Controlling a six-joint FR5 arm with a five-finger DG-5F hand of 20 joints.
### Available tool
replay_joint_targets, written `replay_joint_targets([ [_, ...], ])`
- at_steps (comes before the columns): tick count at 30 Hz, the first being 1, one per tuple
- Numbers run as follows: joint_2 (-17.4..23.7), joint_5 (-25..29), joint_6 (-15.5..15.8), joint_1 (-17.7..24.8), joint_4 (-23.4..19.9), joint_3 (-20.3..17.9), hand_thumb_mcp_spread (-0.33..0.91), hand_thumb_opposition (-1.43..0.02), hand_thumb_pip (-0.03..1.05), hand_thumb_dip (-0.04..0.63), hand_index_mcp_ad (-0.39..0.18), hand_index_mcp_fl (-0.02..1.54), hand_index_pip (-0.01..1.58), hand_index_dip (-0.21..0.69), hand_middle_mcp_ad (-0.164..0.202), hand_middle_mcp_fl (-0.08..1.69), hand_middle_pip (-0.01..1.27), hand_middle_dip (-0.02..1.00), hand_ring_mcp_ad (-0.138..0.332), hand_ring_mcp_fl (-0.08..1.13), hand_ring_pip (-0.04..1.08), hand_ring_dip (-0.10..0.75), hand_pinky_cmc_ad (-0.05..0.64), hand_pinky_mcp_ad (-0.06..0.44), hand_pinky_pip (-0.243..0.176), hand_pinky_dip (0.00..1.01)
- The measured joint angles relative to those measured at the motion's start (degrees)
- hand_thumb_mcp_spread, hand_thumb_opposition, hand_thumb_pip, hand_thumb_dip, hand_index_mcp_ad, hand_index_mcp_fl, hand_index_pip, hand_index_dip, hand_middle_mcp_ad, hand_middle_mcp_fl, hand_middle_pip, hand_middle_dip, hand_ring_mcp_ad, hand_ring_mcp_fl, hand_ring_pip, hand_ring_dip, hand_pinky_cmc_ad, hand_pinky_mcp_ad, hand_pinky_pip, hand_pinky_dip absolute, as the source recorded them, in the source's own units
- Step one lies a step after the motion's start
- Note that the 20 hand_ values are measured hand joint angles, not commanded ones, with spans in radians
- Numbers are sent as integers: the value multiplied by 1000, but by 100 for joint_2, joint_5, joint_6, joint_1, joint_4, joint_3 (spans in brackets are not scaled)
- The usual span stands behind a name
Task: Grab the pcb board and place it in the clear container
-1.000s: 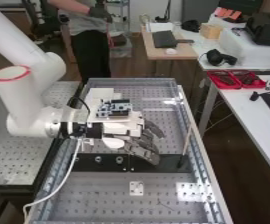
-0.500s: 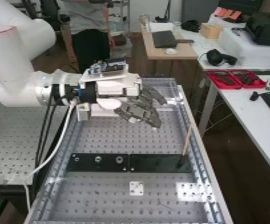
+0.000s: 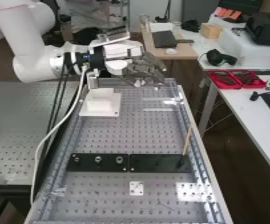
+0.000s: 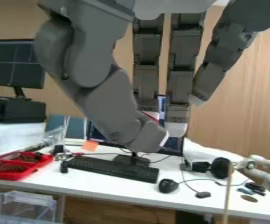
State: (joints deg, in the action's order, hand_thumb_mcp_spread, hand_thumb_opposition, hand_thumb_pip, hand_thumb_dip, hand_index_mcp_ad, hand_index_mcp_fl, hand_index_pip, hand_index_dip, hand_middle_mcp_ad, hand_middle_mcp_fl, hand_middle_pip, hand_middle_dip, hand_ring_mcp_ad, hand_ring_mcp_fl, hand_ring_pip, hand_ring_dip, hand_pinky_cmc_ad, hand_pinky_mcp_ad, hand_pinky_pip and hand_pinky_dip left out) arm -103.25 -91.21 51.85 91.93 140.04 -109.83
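Observation:
At the far end of the bench, raised above its surface, the hand (image 3: pixel 145 67) hangs from the arm's flange with its dark fingers loosely extended and slanting down. In the wrist view, the hand (image 4: pixel 92 65) has long, mostly straight fingers and a bent thumb, and no held thing can be made out between them. A clear plastic box (image 4: pixel 27 204) appears below the edge of the white table, apart from the hand. Circuit-like hardware (image 3: pixel 112 37) sits on top of the wrist.
On the perforated bench (image 3: pixel 112 137) are a white block (image 3: pixel 101 101) on its base, two joined black plates (image 3: pixel 160 162) and an upright wooden stick (image 3: pixel 187 140). Red trays (image 3: pixel 235 79) lie on the white side table (image 3: pixel 252 107).
The hand has risen from low above the black plates and moved to the bench's far end. The white block's top has come into view.

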Motion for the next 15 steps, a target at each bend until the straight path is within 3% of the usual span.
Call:
replay_joint_targets([
  [15, -424, 32, -337, 793, -583, 108, 696, -1110, 806, 347, -241, 424, 405, 12, 52, 637, 1016, 860, 87, 675, 302, 576, 524, 278, 87, 665],
])
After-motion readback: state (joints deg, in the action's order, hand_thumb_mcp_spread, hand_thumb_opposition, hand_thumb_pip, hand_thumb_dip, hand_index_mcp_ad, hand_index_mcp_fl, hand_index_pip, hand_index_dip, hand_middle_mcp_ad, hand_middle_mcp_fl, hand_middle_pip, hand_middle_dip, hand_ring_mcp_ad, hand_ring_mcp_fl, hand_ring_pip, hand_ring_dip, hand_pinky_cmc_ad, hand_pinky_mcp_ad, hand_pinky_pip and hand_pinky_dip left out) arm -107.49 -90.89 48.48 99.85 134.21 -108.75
